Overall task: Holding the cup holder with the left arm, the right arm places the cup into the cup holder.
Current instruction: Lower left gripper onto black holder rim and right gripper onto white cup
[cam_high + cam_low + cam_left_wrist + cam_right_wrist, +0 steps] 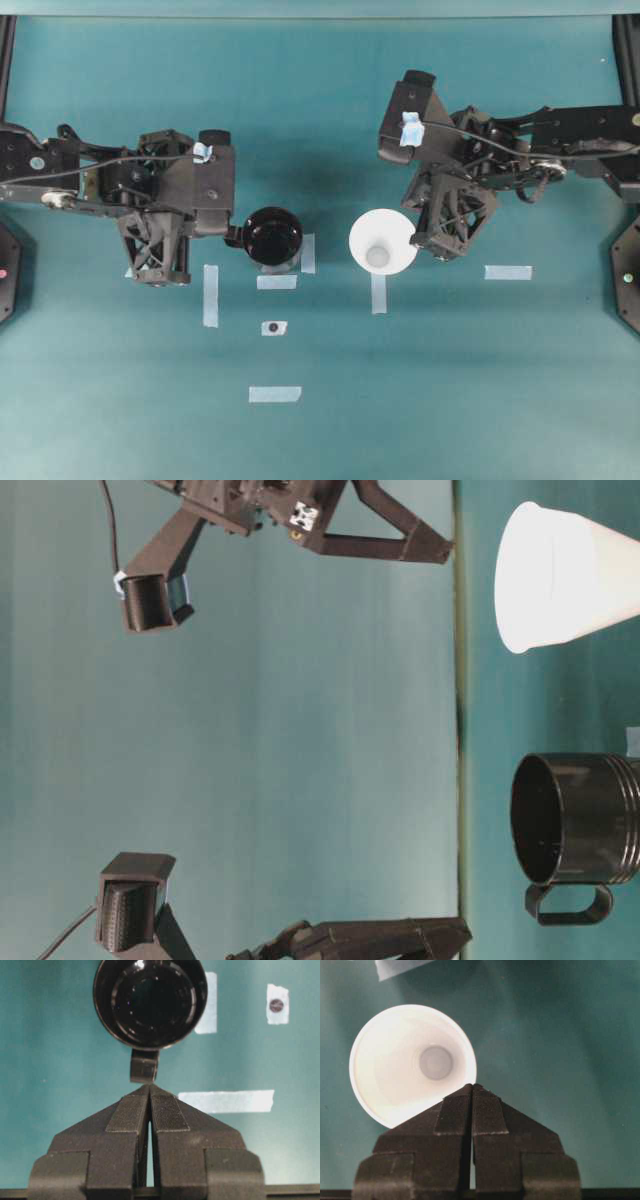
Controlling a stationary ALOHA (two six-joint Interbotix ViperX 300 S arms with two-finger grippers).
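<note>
The glossy black cup holder (273, 238) stands upright on the teal table, its tab handle (144, 1067) pointing at my left gripper (150, 1088). That gripper is shut with its tips together just short of the tab, and nothing is between them. The white cup (382, 242) stands upright to the right of the holder, apart from it. My right gripper (472, 1087) hovers shut over the cup's (412, 1062) near rim, with nothing in it. In the table-level view the cup (565, 575) and the holder (575, 820) stand side by side.
Several pale tape strips lie on the table: one left of the holder (210, 295), one in front of it (277, 282), one below the cup (378, 292), one to its right (508, 272). A small taped dot (273, 327) sits further forward. Black arm bases stand at both side edges.
</note>
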